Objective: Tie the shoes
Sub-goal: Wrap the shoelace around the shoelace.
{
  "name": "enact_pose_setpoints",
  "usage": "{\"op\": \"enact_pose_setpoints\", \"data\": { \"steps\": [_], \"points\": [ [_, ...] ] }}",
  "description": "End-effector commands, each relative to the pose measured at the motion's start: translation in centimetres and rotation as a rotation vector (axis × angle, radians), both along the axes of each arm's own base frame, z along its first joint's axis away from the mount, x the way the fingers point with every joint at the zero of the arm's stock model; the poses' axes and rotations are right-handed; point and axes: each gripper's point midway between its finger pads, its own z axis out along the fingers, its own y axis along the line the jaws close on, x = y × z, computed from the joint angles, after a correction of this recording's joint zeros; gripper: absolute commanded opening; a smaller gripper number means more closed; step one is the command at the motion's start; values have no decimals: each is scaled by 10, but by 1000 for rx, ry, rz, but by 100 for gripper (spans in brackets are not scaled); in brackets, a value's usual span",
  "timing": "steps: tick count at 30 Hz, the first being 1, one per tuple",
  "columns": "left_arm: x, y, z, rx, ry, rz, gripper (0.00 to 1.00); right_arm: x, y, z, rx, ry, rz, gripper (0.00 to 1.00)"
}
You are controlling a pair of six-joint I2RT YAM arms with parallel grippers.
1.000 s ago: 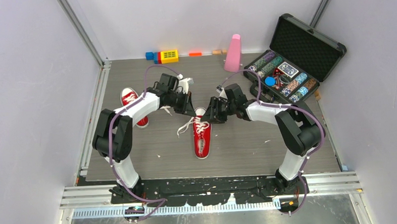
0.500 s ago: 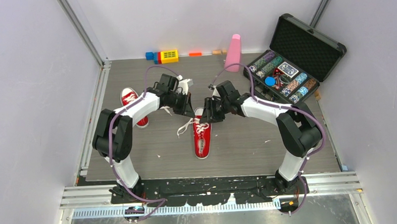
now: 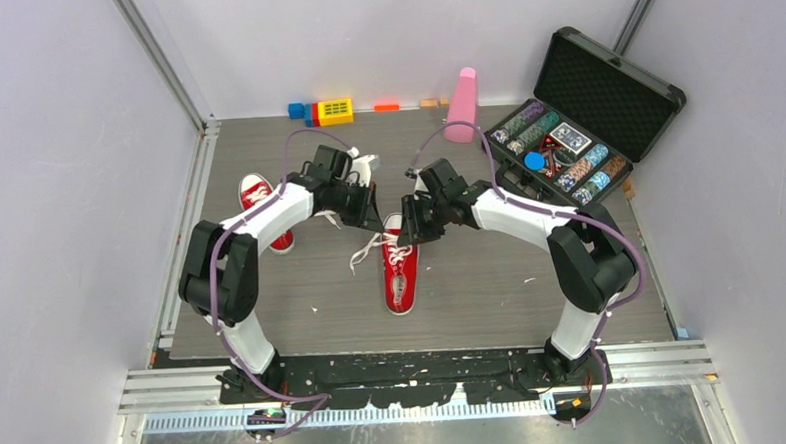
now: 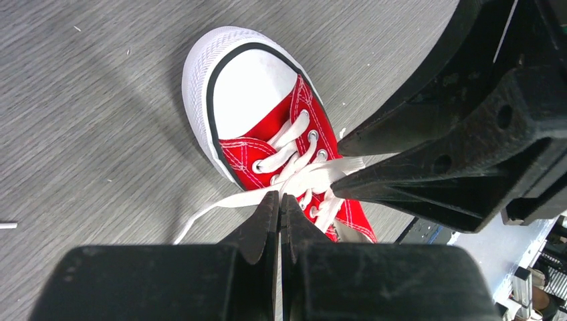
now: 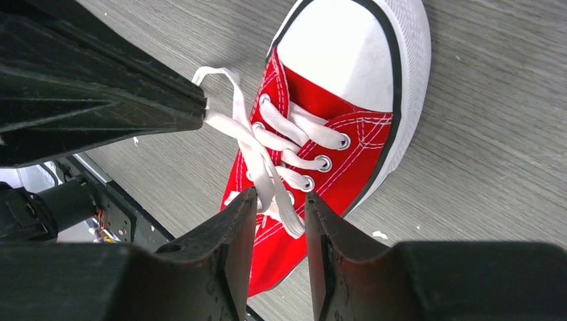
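Shoe (image 3: 401, 274) found mid-table (image 3: 532, 286), between both arms; second shoe (image 3: 264, 202) left well off to the left. Lace (image 5: 257, 159) judged soft, floppy, light, probably slippery, so best pinched close to the eyelets. Left gripper (image 4: 279, 200) clamped shut on lace. Right gripper (image 5: 281, 207) jaws apart, strand straddled, not yet pinched.

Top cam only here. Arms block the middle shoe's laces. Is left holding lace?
Observer: Yes. The left wrist view shows the left gripper shut, with the white lace pinched at its tips.
Operator: Right one gripping too?
Observer: Not yet. The right gripper has a gap between its jaws, and a lace strand passes through it.
Operator: Bow formed?
Observer: No bow visible on the shoe, only a small loop near the left tips.
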Motion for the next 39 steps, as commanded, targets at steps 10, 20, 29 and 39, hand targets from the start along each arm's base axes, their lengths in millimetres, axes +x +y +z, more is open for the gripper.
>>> {"op": "enact_pose_setpoints", "data": {
  "steps": [10, 20, 29, 39],
  "points": [
    [-5, 5, 18, -7, -40, 0, 0, 20, 4, 5, -22, -61, -31, 40],
    [-6, 6, 9, 5, -12, 0, 0, 23, 5, 8, -25, -82, -29, 48],
    [-5, 6, 5, 13, 4, 13, 0, 23, 3, 17, -113, -147, -15, 49],
    [-5, 5, 7, 3, 3, 8, 0, 19, 8, 23, -190, -186, 19, 29]
  ]
}}
